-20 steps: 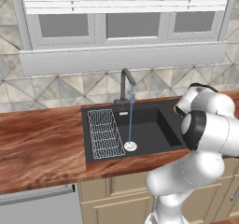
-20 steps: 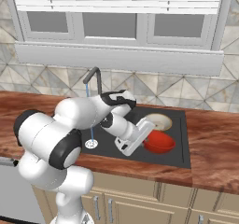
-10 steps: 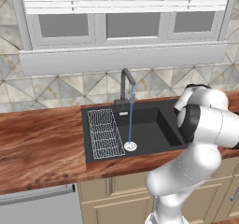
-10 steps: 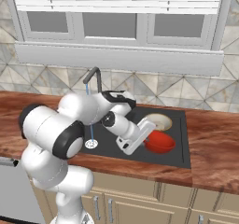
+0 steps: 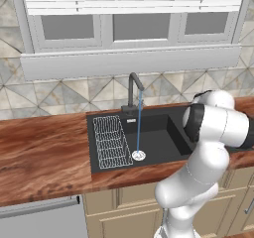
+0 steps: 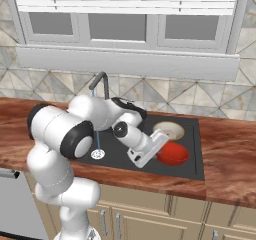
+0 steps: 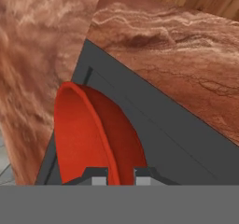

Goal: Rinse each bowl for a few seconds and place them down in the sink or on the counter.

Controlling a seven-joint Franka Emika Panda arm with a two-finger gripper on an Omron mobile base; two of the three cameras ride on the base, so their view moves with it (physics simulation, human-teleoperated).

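The pincer (image 7: 120, 174) is closed on the rim of the red bowl (image 6: 172, 154), an edge grip that allows the bowl to be lifted out of the sink (image 6: 197, 171) toward the running water (image 5: 139, 125). Two bowls are present, both at the basin's right end: the red one and a cream bowl (image 6: 168, 131) just behind it. One faucet (image 5: 133, 86) and one wire rack (image 5: 111, 143) are present, the sink being set into the bench (image 5: 44, 148).

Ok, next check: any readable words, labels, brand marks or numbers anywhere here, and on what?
None: no text, label or number can be read on the red bowl, the beige bowl, the sink, the faucet, the counter or the cabinets.
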